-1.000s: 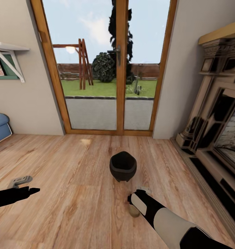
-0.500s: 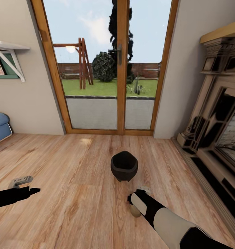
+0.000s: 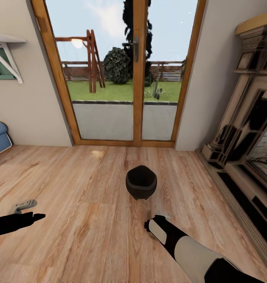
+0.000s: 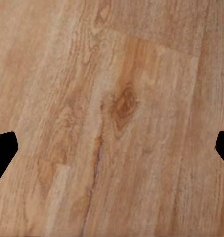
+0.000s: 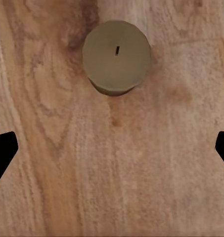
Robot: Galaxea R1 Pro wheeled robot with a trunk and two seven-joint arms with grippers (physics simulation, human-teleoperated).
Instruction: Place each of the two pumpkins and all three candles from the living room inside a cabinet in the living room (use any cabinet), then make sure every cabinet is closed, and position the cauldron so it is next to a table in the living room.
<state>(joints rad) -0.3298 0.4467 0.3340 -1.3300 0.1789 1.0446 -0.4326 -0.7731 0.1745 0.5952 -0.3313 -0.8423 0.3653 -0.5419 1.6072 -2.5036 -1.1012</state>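
The wooden floor (image 3: 82,220) spans the room, with glass doors (image 3: 125,74) at the far side and a fireplace (image 3: 247,149) on the right. The cauldron (image 3: 141,182) stands upright mid-floor. A candle (image 5: 116,57) stands upright below the right gripper (image 5: 112,148), whose fingers are spread, untouched. The left gripper (image 4: 112,148) is likewise spread, holding nothing.

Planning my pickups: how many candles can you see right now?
1. A candle stands upright on the wood floor below the right hand. The other two may be out of frame.
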